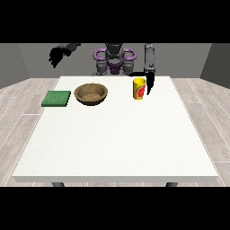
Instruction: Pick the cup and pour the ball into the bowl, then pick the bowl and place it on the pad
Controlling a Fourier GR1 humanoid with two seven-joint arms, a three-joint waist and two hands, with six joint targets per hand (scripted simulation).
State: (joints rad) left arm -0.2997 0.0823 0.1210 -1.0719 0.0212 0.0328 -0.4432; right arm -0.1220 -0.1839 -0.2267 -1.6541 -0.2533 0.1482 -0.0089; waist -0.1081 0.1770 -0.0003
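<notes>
I am bringing the hand at the view's right (pixel 150 85) beside the cup (pixel 139 88); its grip I cannot tell. I should be keeping the cup upright until over the bowl (pixel 91 94).

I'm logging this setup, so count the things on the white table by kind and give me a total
Cup: 1, yellow, upright, beside the hand at the view's right
Bowl: 1, brown
Pad: 1, green, lying flat at the table's left edge
Total: 3
No ball shows; the inside of the cup cannot be seen.
</notes>
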